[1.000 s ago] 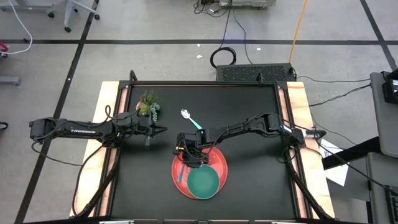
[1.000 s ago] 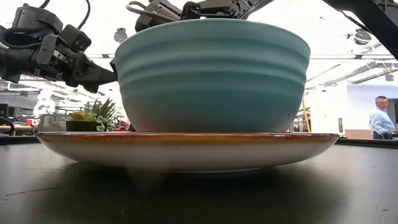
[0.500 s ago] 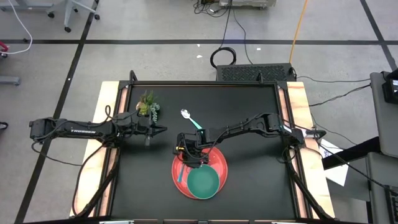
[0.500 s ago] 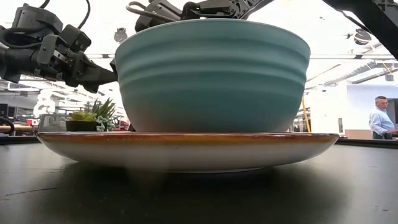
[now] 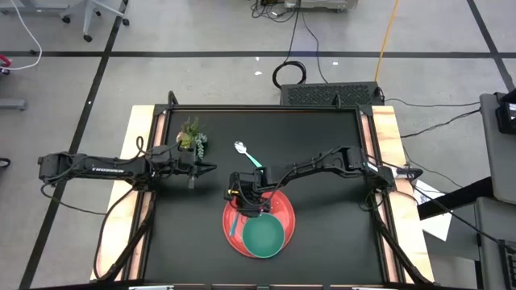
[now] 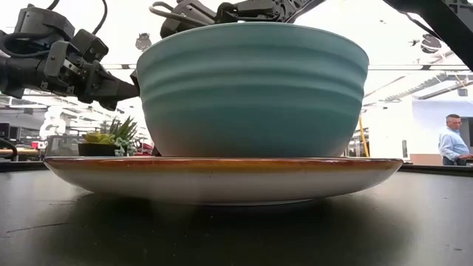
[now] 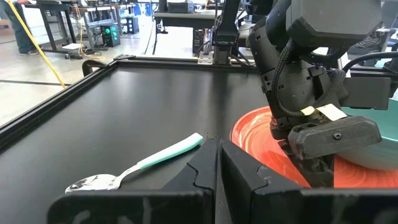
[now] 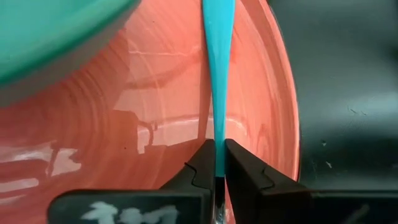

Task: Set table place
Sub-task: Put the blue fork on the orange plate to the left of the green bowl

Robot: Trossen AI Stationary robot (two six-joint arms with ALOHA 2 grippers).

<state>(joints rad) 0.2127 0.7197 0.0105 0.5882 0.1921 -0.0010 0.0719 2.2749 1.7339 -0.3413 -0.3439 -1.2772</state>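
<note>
The red plate (image 5: 278, 211) lies on the black table (image 5: 322, 137), near its near edge. The teal bowl (image 5: 264, 236) stands on the plate's near half and fills the low view (image 6: 251, 89). My right gripper (image 5: 245, 203) hangs over the plate's far left part, shut on the fork (image 5: 235, 224) with the light-blue handle. The spoon (image 5: 247, 153) lies flat on the table beyond the plate, also in the left wrist view (image 7: 143, 165). My left gripper (image 5: 211, 167) hovers shut left of the plate, touching nothing. My right gripper pinches the fork between its two fingers at the narrow end of the light-blue handle (image 8: 218, 163), coming from above. The handle (image 8: 217, 74) runs away from the fingers over the plate's left side. Whether its free end rests on the plate I cannot tell.
A small potted plant (image 5: 192, 135) stands near the table's far left corner, just beyond my left arm. Light wooden strips (image 5: 385, 161) run along the left and right sides. A person (image 6: 451, 140) stands in the room far behind the table.
</note>
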